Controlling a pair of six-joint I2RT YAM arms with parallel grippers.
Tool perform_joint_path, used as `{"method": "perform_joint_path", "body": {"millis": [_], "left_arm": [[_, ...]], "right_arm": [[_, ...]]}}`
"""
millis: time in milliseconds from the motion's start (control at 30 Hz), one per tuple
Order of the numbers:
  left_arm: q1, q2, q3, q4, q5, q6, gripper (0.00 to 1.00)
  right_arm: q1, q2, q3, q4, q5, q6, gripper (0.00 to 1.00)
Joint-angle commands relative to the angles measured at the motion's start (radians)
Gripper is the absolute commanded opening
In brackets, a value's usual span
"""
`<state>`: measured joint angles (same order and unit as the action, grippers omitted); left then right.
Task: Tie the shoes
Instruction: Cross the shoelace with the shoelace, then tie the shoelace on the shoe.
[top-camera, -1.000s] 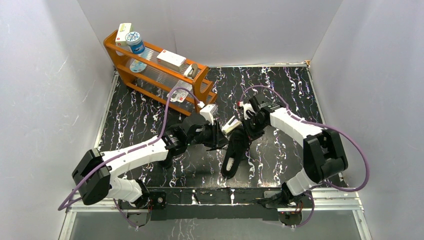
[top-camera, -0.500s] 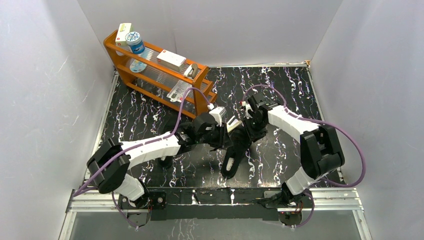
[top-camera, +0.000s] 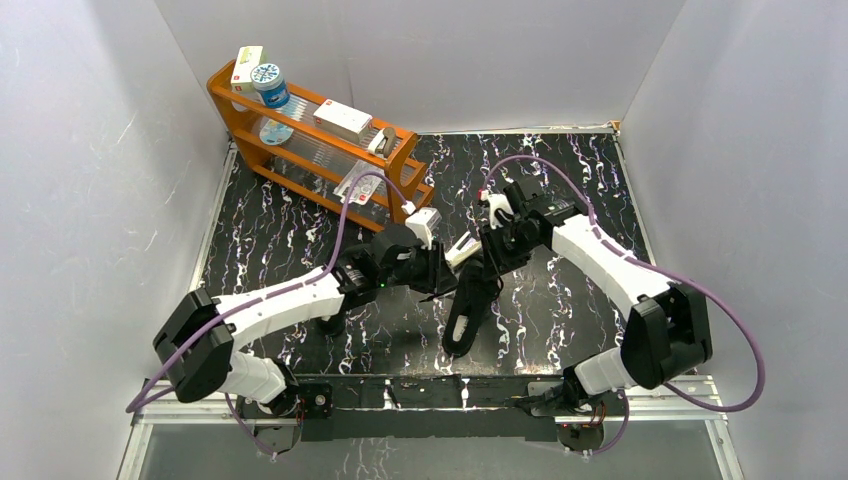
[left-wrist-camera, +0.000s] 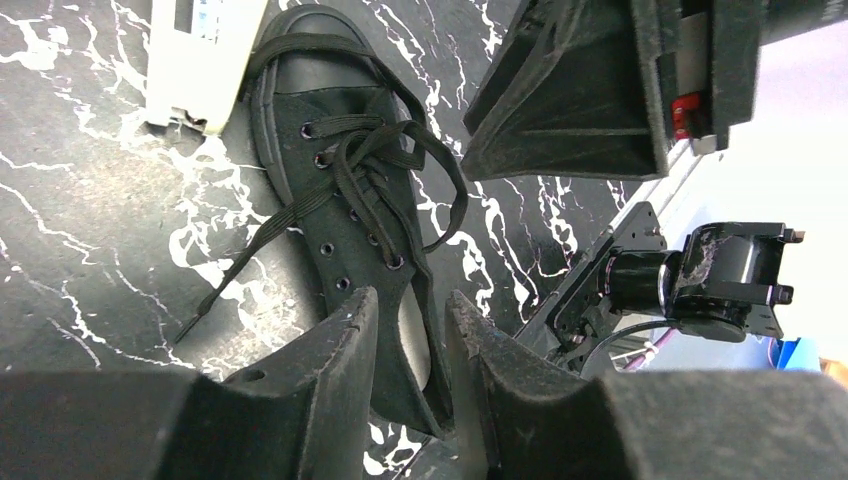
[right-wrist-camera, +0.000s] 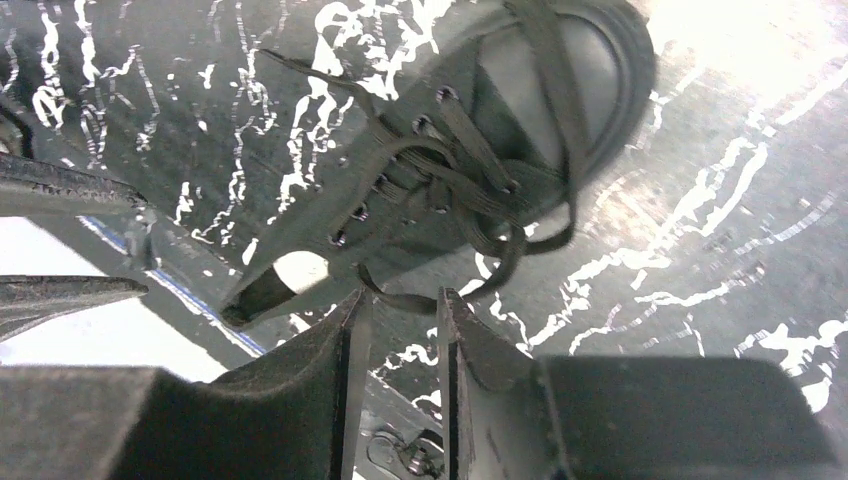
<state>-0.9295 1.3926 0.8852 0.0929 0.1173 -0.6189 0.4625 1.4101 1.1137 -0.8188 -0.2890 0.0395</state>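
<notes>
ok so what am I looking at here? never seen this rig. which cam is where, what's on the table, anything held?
Two robot arms are bolted at the near edge of a black marbled table. The wide picture comes from a fixed camera above and behind them. The other two come from a camera on each wrist, looking past that arm's own two fingers. Between the arms lies a black sneaker with its laces lying loose. A small white box sits by its toe, and an orange rack of small packages stands far left. The left end effector hovers above the heel end, the right end effector by a lace loop. Both are slightly open, and neither visibly holds anything.
</notes>
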Motion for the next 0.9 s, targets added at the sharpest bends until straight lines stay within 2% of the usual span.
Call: {"method": "perform_joint_path", "body": {"millis": [0,100,233,500,867], "left_arm": [[0.008,-0.069,-0.009,-0.045,-0.023,0.031,0.30],[0.008,-0.091,-0.021,-0.054,-0.031,0.021,0.30],[0.009,-0.117,-0.034,-0.061,-0.041,0.005,0.30],[0.008,-0.141,-0.046,-0.083,-0.046,-0.006,0.30],[0.009,-0.145,-0.078,-0.087,-0.041,-0.015,0.31]], "right_arm": [[0.004,0.058,-0.003,0.071,-0.137,-0.011,0.36],[0.004,0.086,-0.031,0.104,-0.157,0.002,0.35],[0.004,0.097,-0.059,0.125,-0.107,0.001,0.35],[0.004,0.101,-0.087,0.142,-0.001,-0.038,0.43],[0.004,0.160,-0.101,0.211,0.001,-0.078,0.45]]}}
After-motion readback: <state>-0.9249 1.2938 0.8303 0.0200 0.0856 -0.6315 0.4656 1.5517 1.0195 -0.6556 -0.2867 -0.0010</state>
